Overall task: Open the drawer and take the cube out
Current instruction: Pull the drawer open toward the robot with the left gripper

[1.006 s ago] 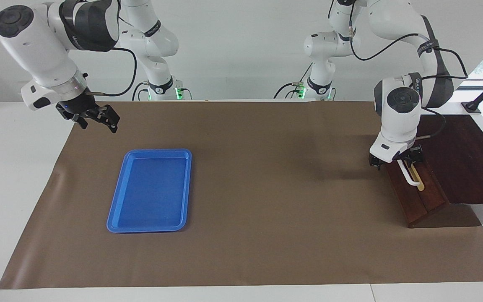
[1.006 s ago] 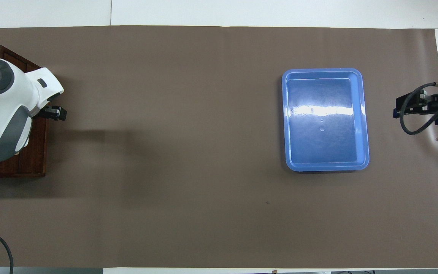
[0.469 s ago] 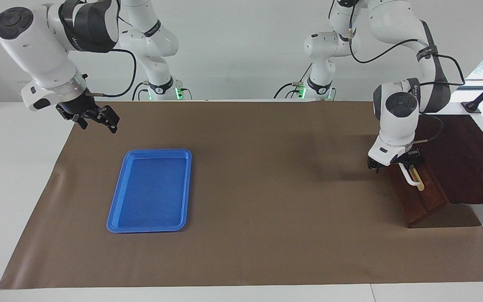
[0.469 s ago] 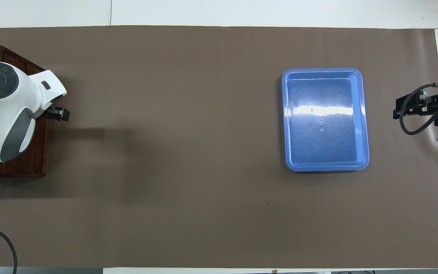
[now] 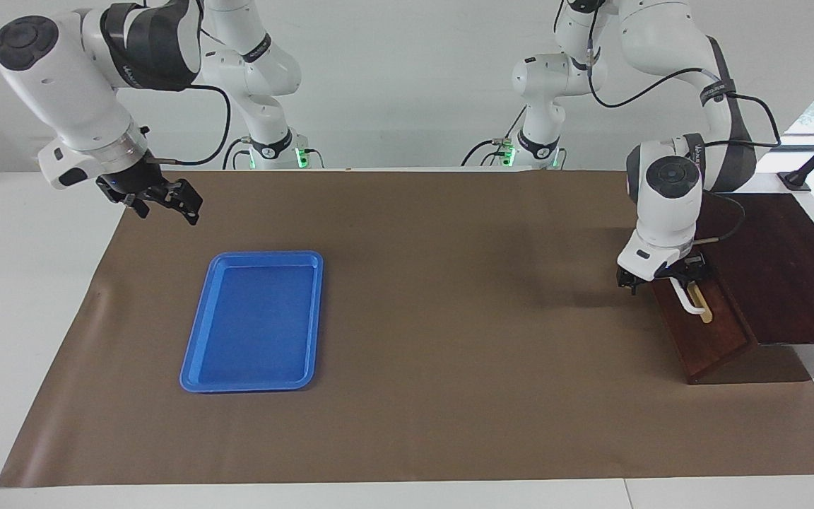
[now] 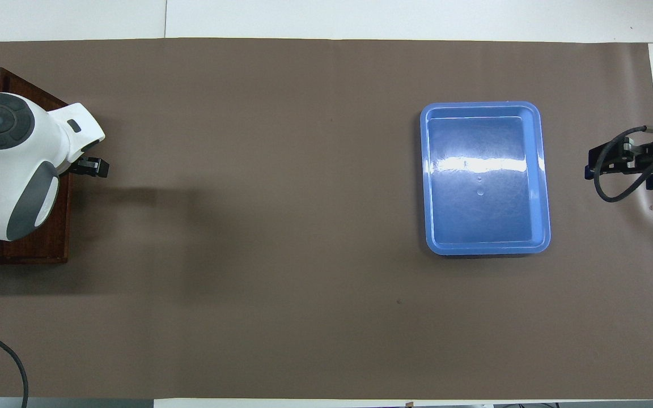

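The drawer is the dark reddish-brown front of a wooden box at the left arm's end of the table, and it looks shut. Its white bar handle runs along a tan strip. My left gripper stands open at the handle's end nearer the robots, one finger on each side of it. I cannot tell whether it touches. In the overhead view the hand covers the drawer front and only one fingertip shows. My right gripper waits open in the air over the middle of the mat's short edge. The cube is hidden.
A flat blue tray lies empty on the brown mat toward the right arm's end. The box reaches past the mat's edge at the left arm's end.
My left hand has shifted slightly away from the box, toward the table's middle, and its wrist has turned a little. The drawer front has not moved. The right arm is almost still.
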`<act>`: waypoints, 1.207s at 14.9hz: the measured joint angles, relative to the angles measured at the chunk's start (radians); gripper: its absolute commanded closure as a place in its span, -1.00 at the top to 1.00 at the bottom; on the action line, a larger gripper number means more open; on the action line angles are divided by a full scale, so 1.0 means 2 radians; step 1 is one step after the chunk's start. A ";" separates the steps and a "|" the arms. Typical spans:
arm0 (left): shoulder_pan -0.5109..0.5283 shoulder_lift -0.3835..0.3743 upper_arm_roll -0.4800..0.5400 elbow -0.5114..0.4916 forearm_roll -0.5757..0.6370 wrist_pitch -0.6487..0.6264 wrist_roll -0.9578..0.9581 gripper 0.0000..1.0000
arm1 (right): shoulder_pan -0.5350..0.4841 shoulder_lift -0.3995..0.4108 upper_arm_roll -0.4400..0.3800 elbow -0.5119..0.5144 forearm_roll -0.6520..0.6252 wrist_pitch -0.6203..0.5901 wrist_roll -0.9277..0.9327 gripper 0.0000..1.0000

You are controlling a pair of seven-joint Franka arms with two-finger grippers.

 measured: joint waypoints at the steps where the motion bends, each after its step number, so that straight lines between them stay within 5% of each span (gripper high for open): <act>1: -0.002 0.000 -0.001 0.000 0.000 0.001 -0.003 1.00 | 0.000 0.000 0.000 0.000 0.000 0.000 0.000 1.00; 18: -0.066 0.005 -0.003 0.021 -0.097 0.004 -0.072 1.00 | -0.011 -0.005 0.000 -0.010 0.000 0.000 0.000 1.00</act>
